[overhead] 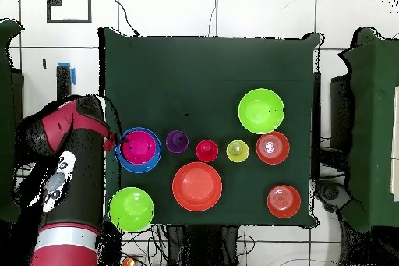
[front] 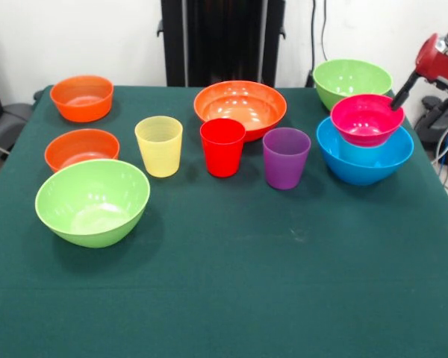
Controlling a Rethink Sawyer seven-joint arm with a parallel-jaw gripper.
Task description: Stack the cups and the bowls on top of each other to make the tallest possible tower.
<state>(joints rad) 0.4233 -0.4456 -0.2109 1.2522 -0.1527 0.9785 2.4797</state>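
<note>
A small magenta bowl [front: 366, 118] sits on a light blue cup [front: 356, 154] that stands inside the large blue bowl [front: 364, 170] at the right. My gripper [front: 398, 97] reaches in from the right and touches the magenta bowl's rim; in the overhead view the gripper [overhead: 118, 138] is at the left rim of the magenta bowl [overhead: 139, 147]. The yellow cup [front: 159, 145], red cup [front: 222, 147] and purple cup [front: 286, 157] stand upright in a row mid-table. The wide orange bowl [front: 240, 107] is behind them.
Two small orange bowls [front: 81, 98] [front: 81, 148] and a large lime green bowl [front: 92, 201] sit at the left. A second lime green bowl [front: 352, 80] is behind the blue bowl. All rest on the green tablecloth [front: 246, 283].
</note>
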